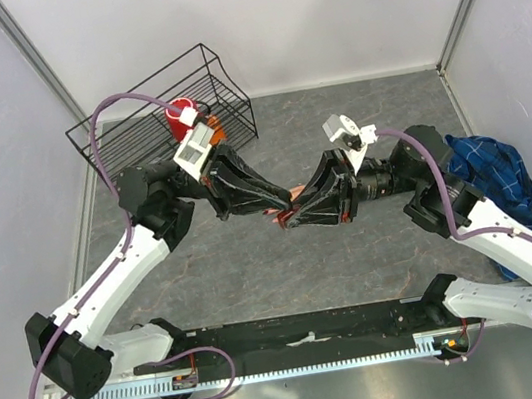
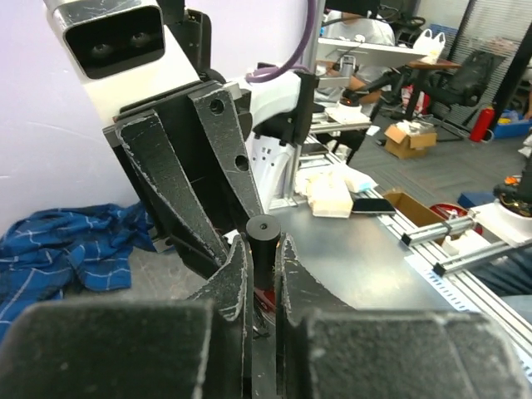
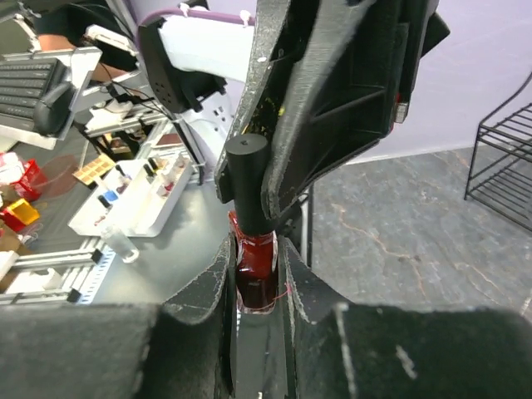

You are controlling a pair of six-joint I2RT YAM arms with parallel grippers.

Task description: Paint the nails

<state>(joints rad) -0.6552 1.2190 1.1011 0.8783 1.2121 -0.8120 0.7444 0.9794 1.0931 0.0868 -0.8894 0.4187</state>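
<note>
Dark red varnish fills the small polish bottle (image 3: 253, 268), which the right gripper (image 3: 256, 278) holds upright, both fingers pressed tight against its sides. From the opposite side the left gripper (image 2: 262, 249) is closed just beside the bottle's black cap (image 2: 262, 243). The two tools meet above the middle of the grey stone-patterned table (image 1: 256, 262). A blue plaid cloth (image 1: 495, 173) lies at the table's right edge, behind the right arm. The nails cannot be made out in any view.
</note>
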